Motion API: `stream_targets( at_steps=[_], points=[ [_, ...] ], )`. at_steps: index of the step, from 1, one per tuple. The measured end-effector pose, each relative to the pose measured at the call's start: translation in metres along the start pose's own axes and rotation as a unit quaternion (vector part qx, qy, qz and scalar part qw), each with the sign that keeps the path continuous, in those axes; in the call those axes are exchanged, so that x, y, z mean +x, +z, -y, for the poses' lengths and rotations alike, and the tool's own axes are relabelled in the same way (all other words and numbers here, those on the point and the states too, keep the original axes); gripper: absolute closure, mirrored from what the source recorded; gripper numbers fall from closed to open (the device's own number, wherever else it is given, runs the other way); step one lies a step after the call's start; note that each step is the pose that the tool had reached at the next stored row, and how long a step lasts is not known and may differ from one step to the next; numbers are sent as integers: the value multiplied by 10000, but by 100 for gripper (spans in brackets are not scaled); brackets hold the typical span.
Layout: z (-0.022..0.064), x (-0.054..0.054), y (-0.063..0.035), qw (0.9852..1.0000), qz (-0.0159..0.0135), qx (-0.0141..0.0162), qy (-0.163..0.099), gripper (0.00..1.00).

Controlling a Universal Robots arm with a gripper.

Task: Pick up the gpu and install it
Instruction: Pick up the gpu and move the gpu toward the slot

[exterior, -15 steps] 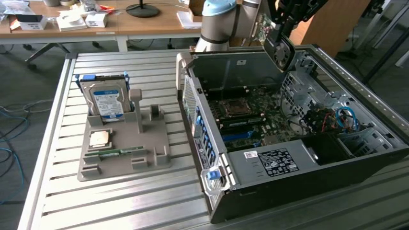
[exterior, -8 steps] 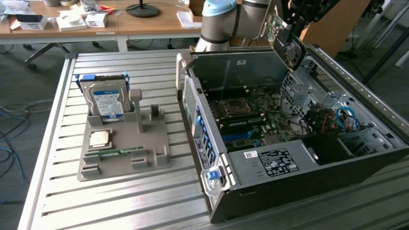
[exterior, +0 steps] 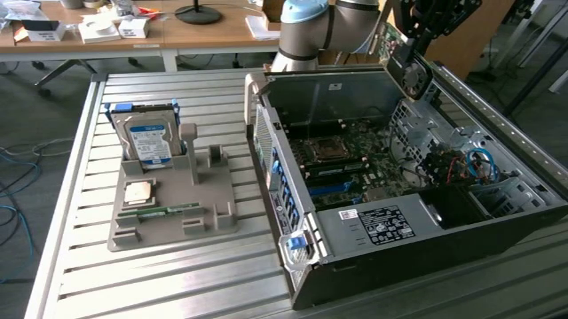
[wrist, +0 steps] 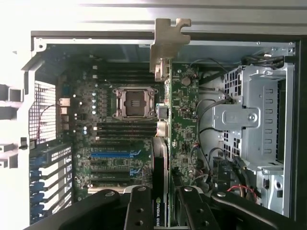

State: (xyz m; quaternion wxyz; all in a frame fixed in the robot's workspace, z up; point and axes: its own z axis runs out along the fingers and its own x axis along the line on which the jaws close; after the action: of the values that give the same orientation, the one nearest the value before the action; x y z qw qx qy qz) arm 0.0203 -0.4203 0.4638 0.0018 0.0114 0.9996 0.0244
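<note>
- The arm [exterior: 306, 26] reaches over the far end of the open case [exterior: 324, 93], which lies on its side on the slatted table [exterior: 177, 279].
- The gripper [exterior: 416, 33] hangs above the case's far corner, on the exterior view's right.
- It is pinching the gpu [exterior: 410, 70]. From the wrist, the two black fingers [wrist: 138, 211] sit on either side of the card [wrist: 162, 163], which is seen edge-on between them.
- The card is up in the air, clear of the motherboard [exterior: 355, 156] and not seated in any slot.
- Its silvery bracket [wrist: 165, 48] points away from the gripper [wrist: 162, 194], towards the case's far long side.
- From the wrist, the card lines up just beside the empty CPU socket [wrist: 135, 103], over the board [wrist: 120, 143].
- Inside the case, the power supply [exterior: 382, 222] with its label fills the near end.
- To the exterior view's left, well apart from the case, a grey holder [exterior: 209, 212] stands on the table.
- A hard drive [exterior: 149, 139] stands upright in the holder's far end, and a memory stick [exterior: 159, 211] lies flat nearer the front.
</note>
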Motion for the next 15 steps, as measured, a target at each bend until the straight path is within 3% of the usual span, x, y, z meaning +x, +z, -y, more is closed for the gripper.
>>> stream_targets(
  at_steps=[12,15],
  points=[
    [11,-15,218,10000,0,0,1,74],
    [11,-31,229,10000,0,0,-1,74]
  ],
)
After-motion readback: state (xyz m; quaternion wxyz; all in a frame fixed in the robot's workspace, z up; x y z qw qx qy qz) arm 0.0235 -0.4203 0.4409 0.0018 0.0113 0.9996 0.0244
